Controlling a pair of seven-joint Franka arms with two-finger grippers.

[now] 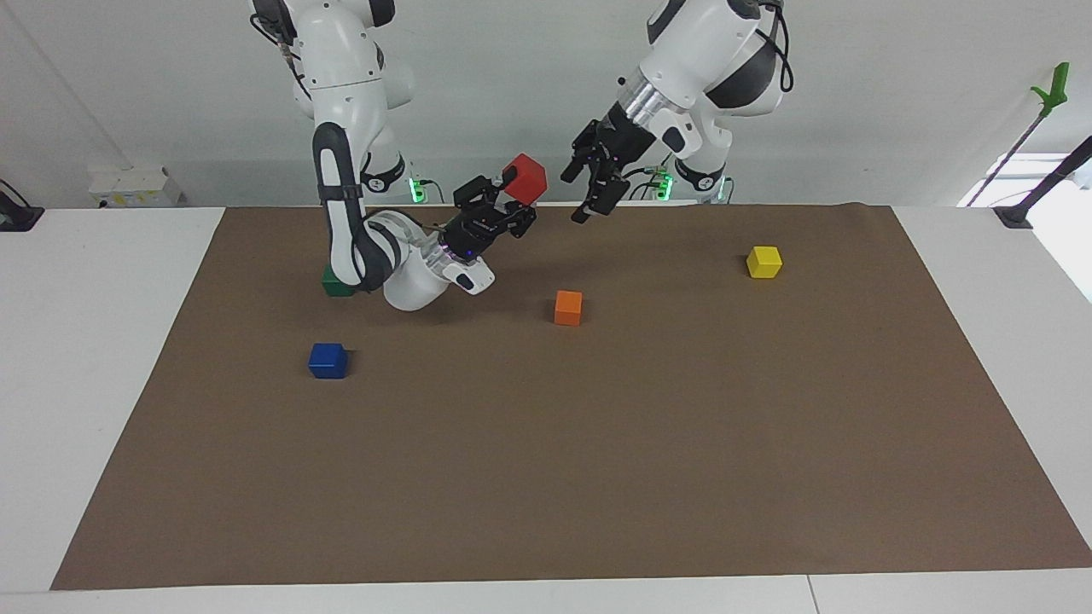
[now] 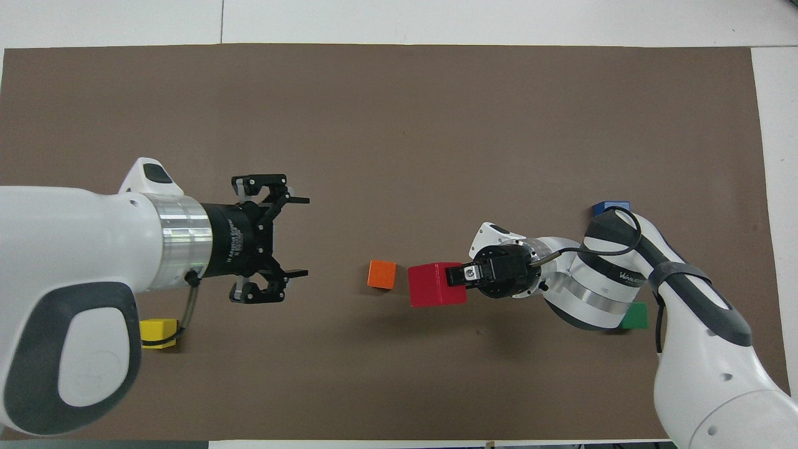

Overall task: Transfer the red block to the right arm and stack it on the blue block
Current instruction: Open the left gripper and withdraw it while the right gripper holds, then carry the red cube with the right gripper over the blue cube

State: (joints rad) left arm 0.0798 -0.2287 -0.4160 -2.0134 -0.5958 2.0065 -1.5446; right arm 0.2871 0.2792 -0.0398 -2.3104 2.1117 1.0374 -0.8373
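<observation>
Red block (image 1: 525, 178) is held clear of the bench (image 1: 597, 443) in the closed right tool (image 1: 509, 201), raised over the brown mat (image 2: 399, 125) beside the orange block (image 1: 568, 307). The left tool (image 1: 590, 182) is seen spread wide, gripping nothing, some way from the red block without touching it. The blue block (image 1: 328, 360) is set on the mat toward the right arm's end, near the green block (image 2: 636, 316)

The right arm (image 2: 623, 280) half-hides the blue block (image 2: 611, 207) (overhead) and green cube (image 1: 337, 283).
</observation>
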